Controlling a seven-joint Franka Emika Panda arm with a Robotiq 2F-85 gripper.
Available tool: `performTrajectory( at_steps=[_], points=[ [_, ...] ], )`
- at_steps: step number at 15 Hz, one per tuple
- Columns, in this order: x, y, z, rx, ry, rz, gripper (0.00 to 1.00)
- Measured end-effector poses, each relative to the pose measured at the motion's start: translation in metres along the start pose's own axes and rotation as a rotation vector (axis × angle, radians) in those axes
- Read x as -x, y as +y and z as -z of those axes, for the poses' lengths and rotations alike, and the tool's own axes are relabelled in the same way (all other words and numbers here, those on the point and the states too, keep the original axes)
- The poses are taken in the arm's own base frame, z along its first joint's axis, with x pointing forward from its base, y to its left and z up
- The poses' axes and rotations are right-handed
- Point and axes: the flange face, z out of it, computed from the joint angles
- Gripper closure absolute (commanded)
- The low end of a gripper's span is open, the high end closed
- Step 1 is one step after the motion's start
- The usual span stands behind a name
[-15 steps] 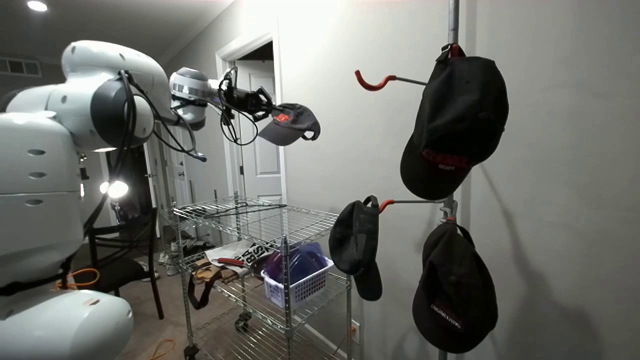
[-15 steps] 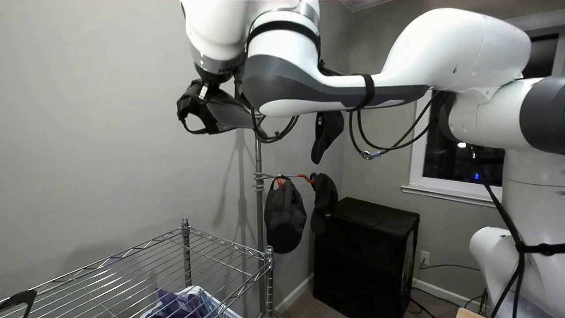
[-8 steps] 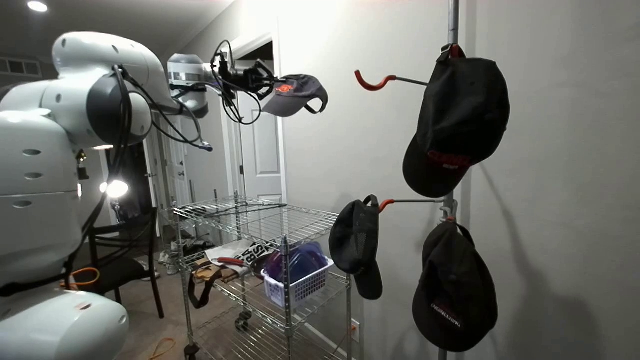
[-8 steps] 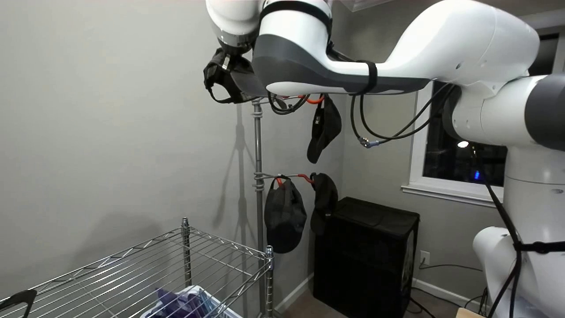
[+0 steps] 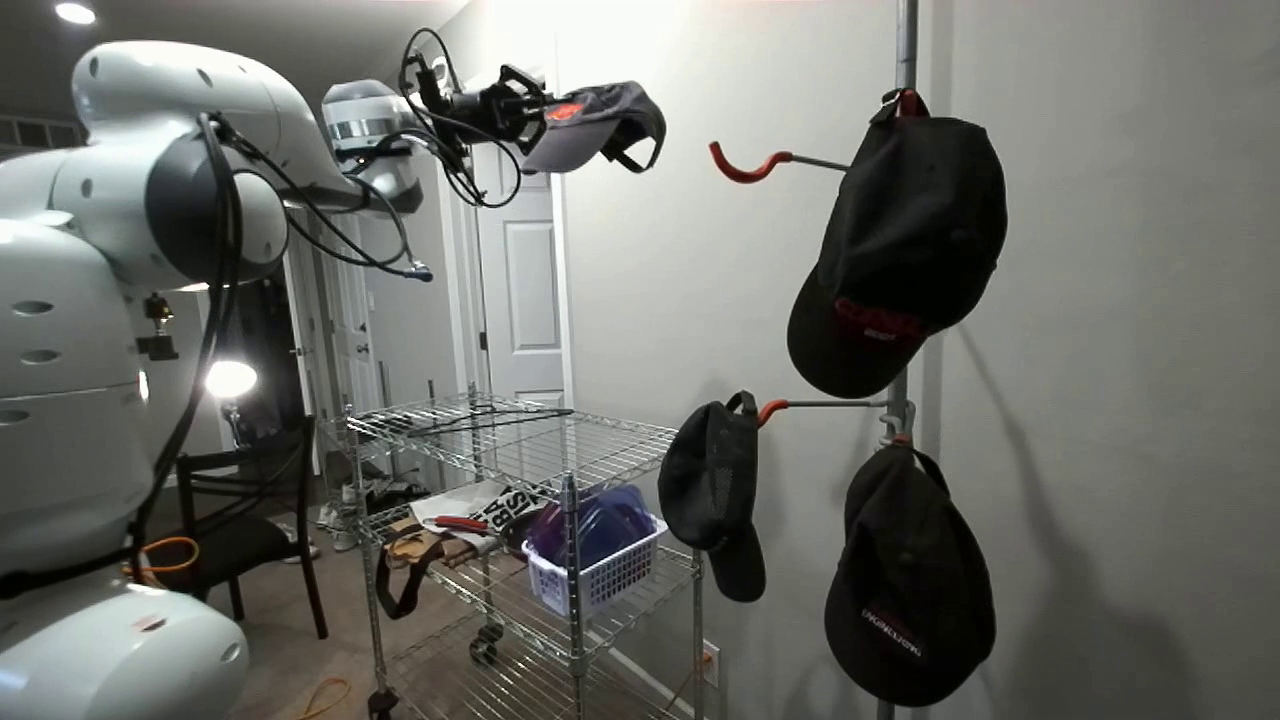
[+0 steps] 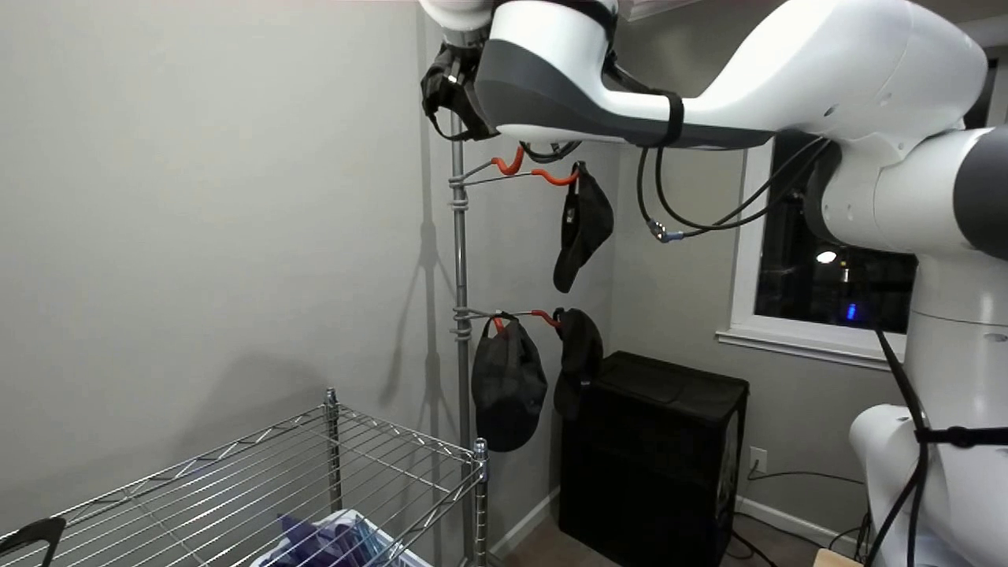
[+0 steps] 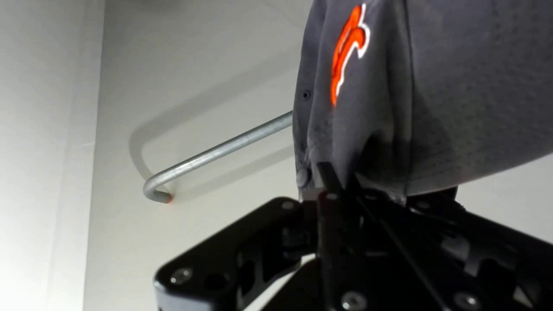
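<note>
In an exterior view, from the held cap (image 5: 612, 105): at nine o'clock, touching, the gripper (image 5: 545, 104), with the robot arm (image 5: 365, 120) beyond; between three and four, a hook (image 5: 750, 174); at four, an upper cap (image 5: 920, 210), hung on the pole (image 5: 907, 45); at five, a lower cap (image 5: 905, 580); between five and six, a third cap (image 5: 708, 485); between six and seven, a wire cart (image 5: 571, 500), with a basket (image 5: 620, 580) on the middle shelf (image 5: 520, 626); at seven, a chair (image 5: 240, 540). In an exterior view, from the centre: at three, a window (image 6: 811, 287); near five, a box (image 6: 654, 472). In the wrist view, at eight from the held cap: a rod (image 7: 220, 150), partly behind the cap.
</note>
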Motion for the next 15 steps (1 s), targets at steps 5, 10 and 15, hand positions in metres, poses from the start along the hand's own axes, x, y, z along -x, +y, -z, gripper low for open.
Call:
performTrajectory(
  at_steps=[5, 10, 15],
  points=[
    [0.021, 0.038, -0.031, 0.063, -0.07, 0.005, 0.97],
    [0.043, 0.033, -0.087, 0.104, -0.17, 0.04, 0.97],
    [0.046, 0.026, -0.111, 0.138, -0.165, 0.016, 0.97]
  ],
)
